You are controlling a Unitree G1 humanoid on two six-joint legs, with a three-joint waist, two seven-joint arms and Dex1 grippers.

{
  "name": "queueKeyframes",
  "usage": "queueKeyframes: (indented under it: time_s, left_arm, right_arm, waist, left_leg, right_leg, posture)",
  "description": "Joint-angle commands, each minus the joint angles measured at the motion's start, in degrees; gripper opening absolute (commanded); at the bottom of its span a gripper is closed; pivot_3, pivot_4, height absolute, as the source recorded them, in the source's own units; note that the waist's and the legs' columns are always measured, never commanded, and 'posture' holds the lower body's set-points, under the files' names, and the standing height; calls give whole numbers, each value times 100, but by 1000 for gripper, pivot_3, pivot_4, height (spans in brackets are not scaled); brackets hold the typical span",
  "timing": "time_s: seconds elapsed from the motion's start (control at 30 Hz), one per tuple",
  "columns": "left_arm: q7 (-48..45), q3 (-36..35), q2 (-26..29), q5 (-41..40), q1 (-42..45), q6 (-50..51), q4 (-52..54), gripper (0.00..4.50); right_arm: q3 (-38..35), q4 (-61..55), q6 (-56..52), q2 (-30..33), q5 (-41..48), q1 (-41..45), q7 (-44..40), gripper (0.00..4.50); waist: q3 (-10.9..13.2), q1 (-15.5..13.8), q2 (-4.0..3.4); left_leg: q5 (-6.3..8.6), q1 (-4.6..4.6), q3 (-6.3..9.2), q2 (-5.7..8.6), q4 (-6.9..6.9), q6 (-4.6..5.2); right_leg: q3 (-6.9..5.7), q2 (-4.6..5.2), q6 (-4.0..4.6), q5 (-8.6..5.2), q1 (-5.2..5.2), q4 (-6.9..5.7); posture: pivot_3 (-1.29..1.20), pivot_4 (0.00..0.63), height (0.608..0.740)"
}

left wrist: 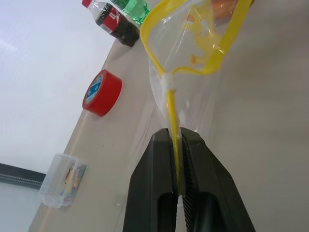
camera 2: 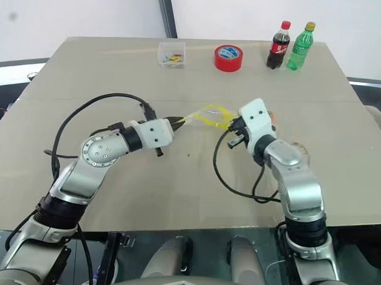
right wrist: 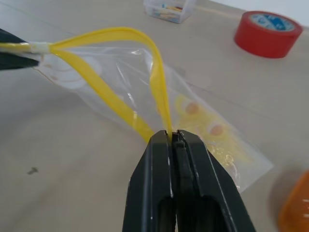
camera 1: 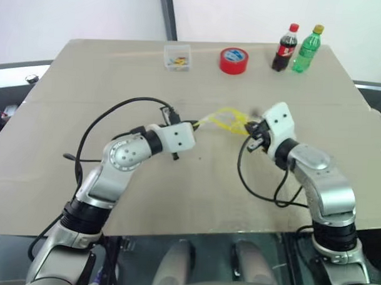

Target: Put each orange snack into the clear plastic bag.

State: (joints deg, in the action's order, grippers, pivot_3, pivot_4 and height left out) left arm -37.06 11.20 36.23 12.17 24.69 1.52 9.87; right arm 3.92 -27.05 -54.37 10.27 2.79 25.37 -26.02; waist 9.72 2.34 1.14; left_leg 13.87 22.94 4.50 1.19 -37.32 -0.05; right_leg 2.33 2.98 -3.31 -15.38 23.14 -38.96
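Above the middle of the bench (camera 1: 195, 199), the left claw (left wrist: 176, 145) is clenched on one end of the yellow seal strip of the clear plastic bag (right wrist: 145, 92) and the right claw (right wrist: 171, 140) is clenched on the other end, likely so that the strip bows apart and the mouth gapes for loading. One orange snack (right wrist: 295, 208) lies on the bench just beside the bag's closed end, so with both claws occupied one would have to let go. Far behind stand a small clear box (camera 1: 177, 57), a red tape roll (camera 1: 233, 60) and two small bottles (camera 1: 298, 49), well apart and not in the way.
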Motion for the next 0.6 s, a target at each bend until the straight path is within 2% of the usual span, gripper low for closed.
queueKeyframes:
  time_s: [0.03,0.13,0.27,0.37,0.47,0.57,0.6]
  left_arm:
    - [19,-146,-5,-13,101,3,183,0]
    - [-3,-174,27,-24,68,55,217,0]
    - [0,-243,94,-27,12,40,153,0]
    - [-5,-232,94,-22,8,20,147,0]
    - [-4,-216,70,-10,28,61,143,0]
    - [8,-206,50,23,43,136,150,0]
    - [13,-205,46,36,41,178,158,0]
  right_arm:
    - [-156,-221,-117,-122,202,173,249,56]
    - [-155,-218,-9,86,152,190,345,56]
    - [-251,40,461,753,-111,88,432,56]
    - [-29,155,798,1163,-25,48,123,56]
    - [85,233,1020,1247,-4,21,108,909]
    - [-16,100,1044,1202,112,-16,136,2320]
    - [-74,7,1016,1217,181,-49,98,2320]
  waist:
    - [0,-7,0]
    - [0,-24,0]
    - [0,-23,0]
    - [0,0,0]
    - [0,9,0]
    - [0,3,0]
    - [0,1,0]
  left_leg:
    - [0,0,-1,2,-1,0]
    - [0,1,1,6,-1,0]
    - [0,2,1,7,-1,0]
    - [0,1,1,5,0,0]
    - [0,0,-3,2,1,0]
    - [0,1,-3,2,1,0]
    - [0,1,-3,2,1,0]
  right_leg:
    - [1,4,0,0,0,1]
    - [-1,6,0,0,0,2]
    - [-2,6,0,0,0,2]
    - [-2,4,0,0,0,3]
    - [0,2,0,0,0,2]
    - [1,3,0,0,0,2]
    - [1,3,0,0,0,3]
  posture:
    - [0,150,740]
    - [0,150,740]
    - [0,150,740]
    - [0,150,740]
    - [0,150,740]
    - [0,150,740]
    - [0,150,740]
